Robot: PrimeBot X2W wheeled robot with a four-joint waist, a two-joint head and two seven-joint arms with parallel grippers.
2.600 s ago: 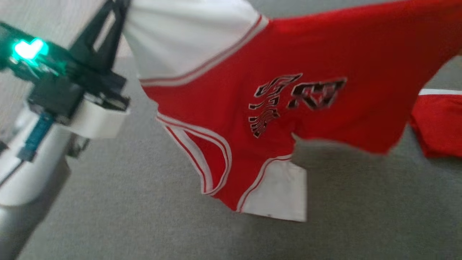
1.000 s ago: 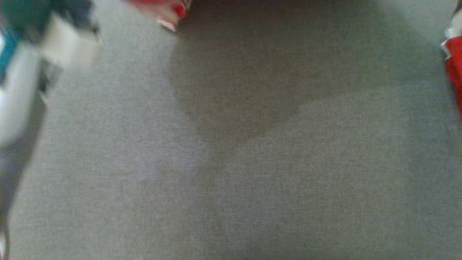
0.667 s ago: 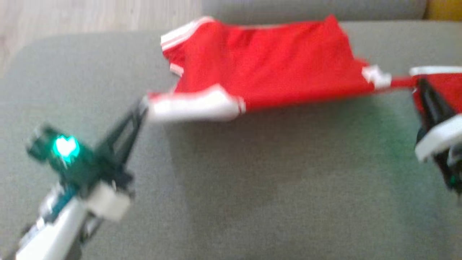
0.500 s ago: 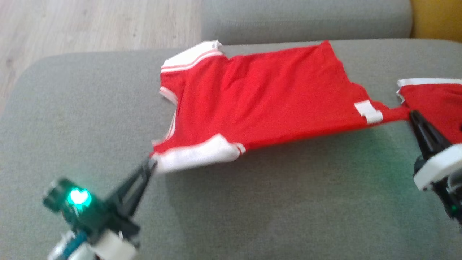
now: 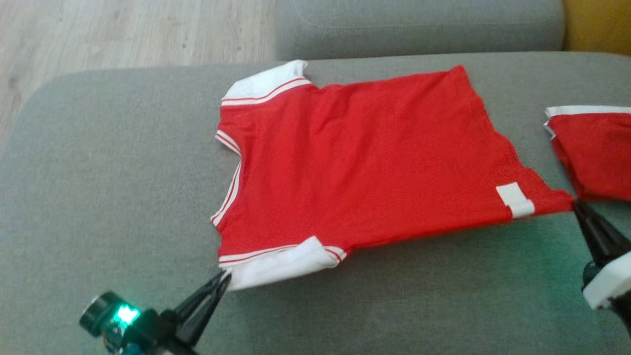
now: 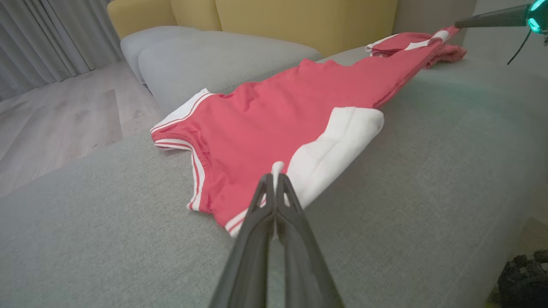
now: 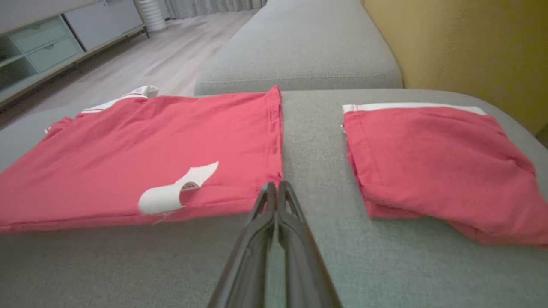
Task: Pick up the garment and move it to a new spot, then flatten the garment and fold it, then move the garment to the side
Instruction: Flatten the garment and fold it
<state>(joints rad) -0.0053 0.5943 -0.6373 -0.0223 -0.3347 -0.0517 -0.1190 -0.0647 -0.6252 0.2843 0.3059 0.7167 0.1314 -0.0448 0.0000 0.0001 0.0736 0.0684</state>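
Now one shirt (image 5: 365, 162) lies mid-frame on the cushion (image 5: 123, 172), long axis left-right, neck pointing left. Its lower sleeve is pinched by the left gripper (image 5: 224, 281), its hem corner by the right gripper (image 5: 576, 204). One folded garment (image 5: 596, 153) lies at the right edge.

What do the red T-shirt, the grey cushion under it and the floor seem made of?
Red T-shirt: soft matte knit fabric, perhaps cotton or polyester; it wrinkles and drapes. Grey cushion: woven upholstery, fine visible weave. Floor: pale wood or laminate, plank grain.
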